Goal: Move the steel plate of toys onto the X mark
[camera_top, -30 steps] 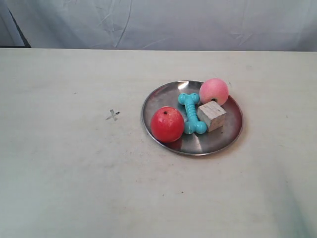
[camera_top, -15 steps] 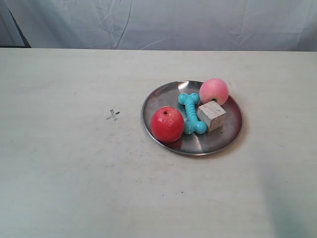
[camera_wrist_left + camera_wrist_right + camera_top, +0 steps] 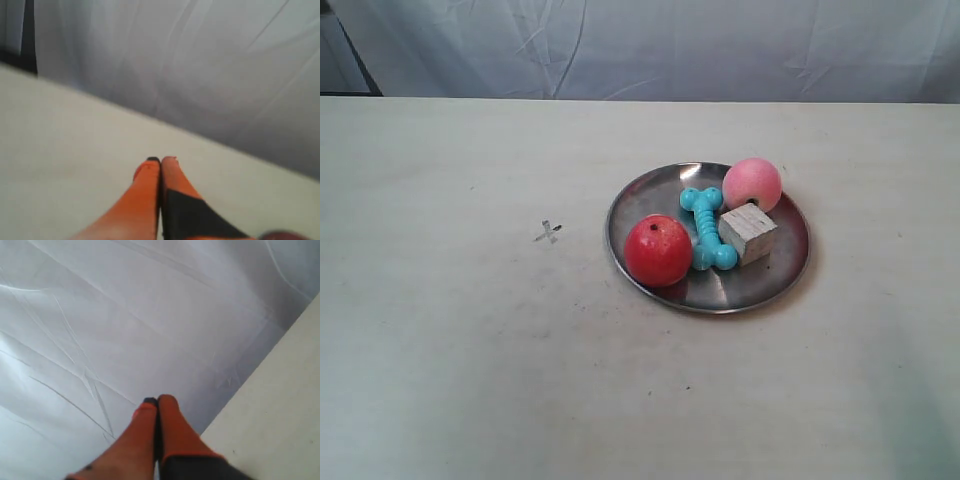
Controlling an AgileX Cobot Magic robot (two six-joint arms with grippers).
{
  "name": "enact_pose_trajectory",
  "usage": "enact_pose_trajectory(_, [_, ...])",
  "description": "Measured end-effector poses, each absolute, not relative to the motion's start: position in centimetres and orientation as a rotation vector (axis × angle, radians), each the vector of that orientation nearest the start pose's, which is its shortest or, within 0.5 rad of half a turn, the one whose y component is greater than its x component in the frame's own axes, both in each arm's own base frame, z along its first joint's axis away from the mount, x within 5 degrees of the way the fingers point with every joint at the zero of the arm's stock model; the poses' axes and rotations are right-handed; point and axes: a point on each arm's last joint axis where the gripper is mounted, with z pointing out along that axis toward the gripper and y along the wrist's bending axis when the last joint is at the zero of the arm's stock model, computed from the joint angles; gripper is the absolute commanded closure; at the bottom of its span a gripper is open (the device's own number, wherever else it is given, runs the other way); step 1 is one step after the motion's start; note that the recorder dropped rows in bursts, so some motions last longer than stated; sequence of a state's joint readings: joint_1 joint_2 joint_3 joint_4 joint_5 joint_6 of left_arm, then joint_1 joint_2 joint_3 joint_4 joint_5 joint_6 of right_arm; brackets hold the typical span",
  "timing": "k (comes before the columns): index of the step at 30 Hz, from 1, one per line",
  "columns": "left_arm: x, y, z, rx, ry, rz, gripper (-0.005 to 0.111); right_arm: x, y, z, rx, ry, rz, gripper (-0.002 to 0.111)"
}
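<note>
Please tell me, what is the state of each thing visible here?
Thin grey X mark: uncovered.
Round shiny steel plate: lying flat, holding four toys, not on the mark.
Left orange pincer: shut, empty.
Right orange pincer: shut, empty.

The only sign I could read was the X mark [image 3: 548, 232], a small thin grey cross made of two short strokes, drawn directly on the pale table [image 3: 440, 350]. It stood apart from the steel plate [image 3: 780, 268], toward the left side of the exterior view, with bare table between them. On the plate itself I could make out no letter or number.
</note>
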State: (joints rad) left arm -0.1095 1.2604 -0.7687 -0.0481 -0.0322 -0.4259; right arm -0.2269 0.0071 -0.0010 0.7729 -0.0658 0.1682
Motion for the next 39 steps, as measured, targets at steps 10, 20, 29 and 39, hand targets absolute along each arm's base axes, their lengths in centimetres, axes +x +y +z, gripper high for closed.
enact_pose_trajectory(10, [33.7, -10.0, 23.0, -0.202, 2.391, -0.421, 0.107, 7.7, -0.7, 18.9, 0.829, 1.732, 0.468, 0.108])
enact_pose_trajectory(20, [35.5, -12.9, 18.4, -0.216, 2.583, -0.57, 0.107, 14.3, -1.6, 21.2, 0.764, 2.141, 0.378, 0.108])
enact_pose_trajectory(29, [36.3, -14.7, 13.6, -0.206, 2.746, -0.961, 0.107, 26.1, -2.8, 19.6, 0.633, 2.556, 0.476, 0.108])
enact_pose_trajectory(39, [37.4, -11.1, 13.4, -0.276, 2.717, -1.038, 0.107, 33.3, -2.1, 12.8, 0.544, 2.724, 0.859, 0.108])
